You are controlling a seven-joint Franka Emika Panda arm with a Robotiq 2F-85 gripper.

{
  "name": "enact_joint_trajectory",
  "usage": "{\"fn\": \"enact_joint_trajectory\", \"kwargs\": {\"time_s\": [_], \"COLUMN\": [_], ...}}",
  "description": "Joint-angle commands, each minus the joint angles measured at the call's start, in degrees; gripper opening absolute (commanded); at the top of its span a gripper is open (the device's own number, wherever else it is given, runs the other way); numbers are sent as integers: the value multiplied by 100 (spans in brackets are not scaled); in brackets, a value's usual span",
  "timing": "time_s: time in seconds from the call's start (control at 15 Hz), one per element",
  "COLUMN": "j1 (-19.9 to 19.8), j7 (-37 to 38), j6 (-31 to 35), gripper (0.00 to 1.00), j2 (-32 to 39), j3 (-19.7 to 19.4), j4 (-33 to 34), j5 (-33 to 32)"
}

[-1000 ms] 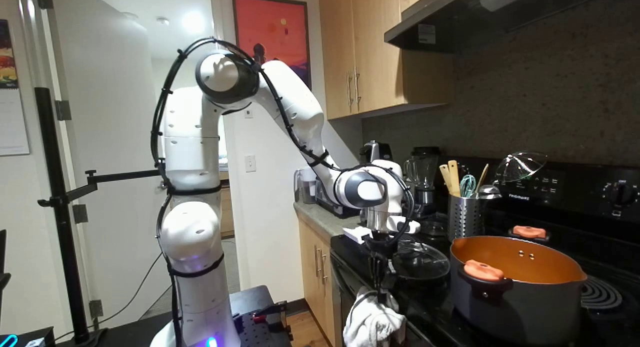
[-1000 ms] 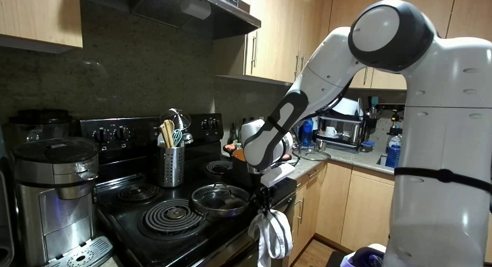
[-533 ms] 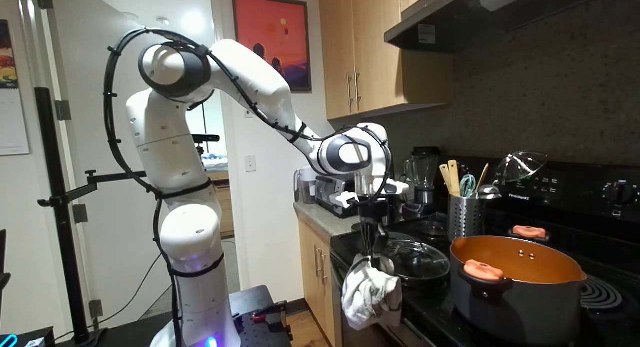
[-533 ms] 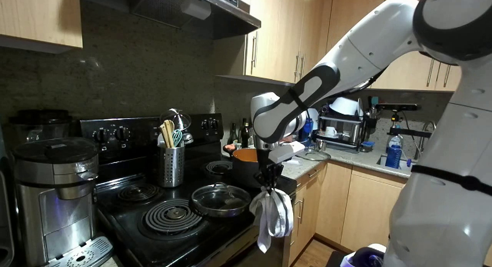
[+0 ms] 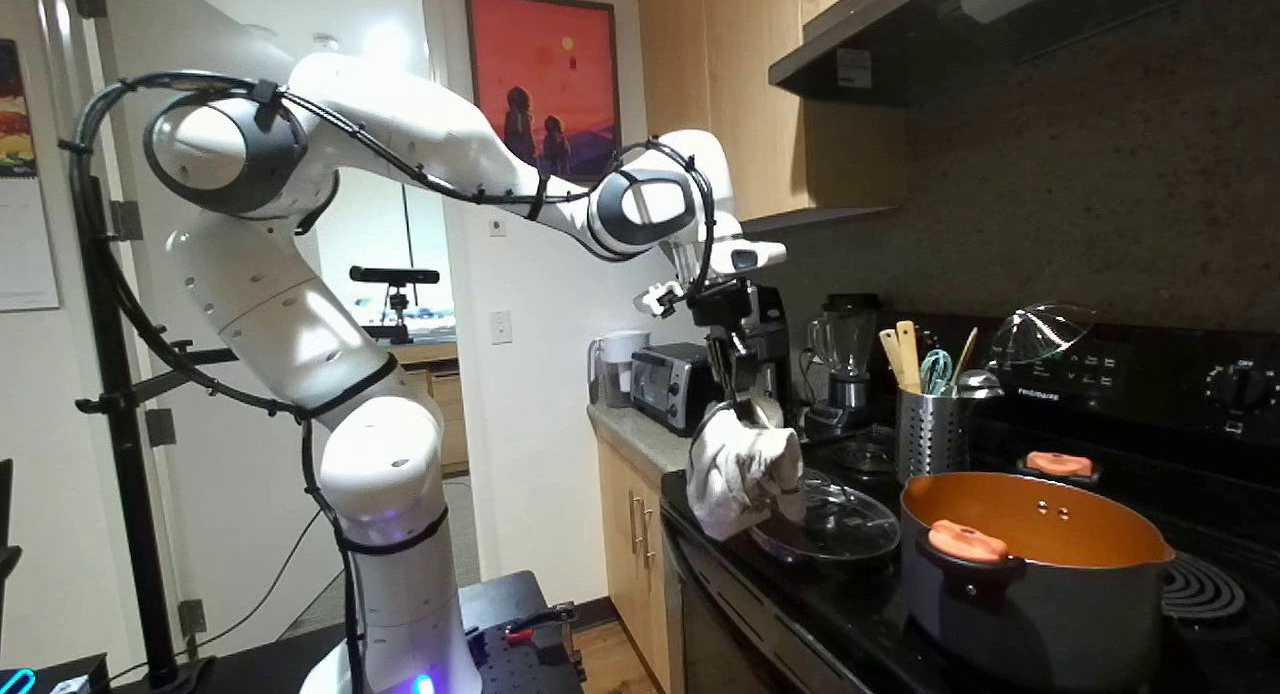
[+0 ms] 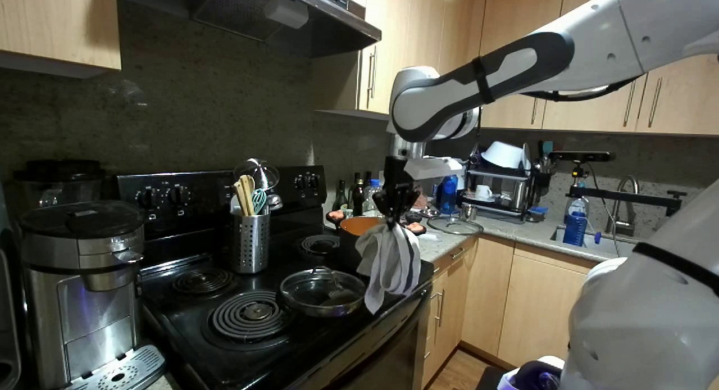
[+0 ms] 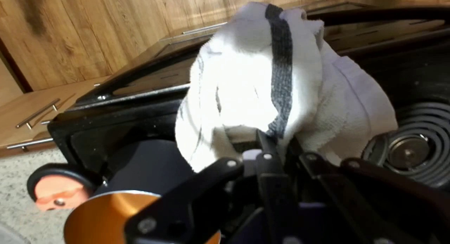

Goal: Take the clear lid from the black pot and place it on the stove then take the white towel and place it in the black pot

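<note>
We record one gripper (image 7: 277, 142), its jaws close together, holding one white towel (image 5: 742, 474), dark-striped, which hangs in folds near the front edge of the stove (image 6: 303, 339). One black pot (image 5: 1030, 614), orange within, upright on the stove. One clear lid (image 6: 321, 291), off the pot, resting on the stove between pot and coil burner (image 6: 253, 313). We list also one steel canister (image 6: 251, 245) of utensils (image 6: 244, 196), standing towards the back.

Beside and lower than gripper (image 5: 736, 395): pot (image 5: 1040, 614). Free air above pot. Under gripper: towel (image 5: 745, 471). Lower: lid (image 5: 845, 524) on stove (image 6: 303, 336). Well above: hood (image 6: 331, 30).
</note>
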Motion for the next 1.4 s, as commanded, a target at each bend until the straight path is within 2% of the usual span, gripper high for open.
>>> {"fn": "enact_joint_trajectory", "kwargs": {"time_s": [0.0,0.47,0.67,0.8,0.87,1.27,1.33], "j1": [-20,-163,-244,-264,-286,-310,-327], "j7": [-26,266,607,592,457,467,567], "j6": [-13,141,371,483,375,411,430], "gripper": [3,3,3,3,10,10,3], "j2": [-77,686,940,993,870,951,1044], "j3": [-18,-198,-380,-454,-378,-429,-419], "j4": [492,1557,1825,1860,1704,1779,1855], "j5": [446,1004,1533,1800,1601,1720,1719]}}
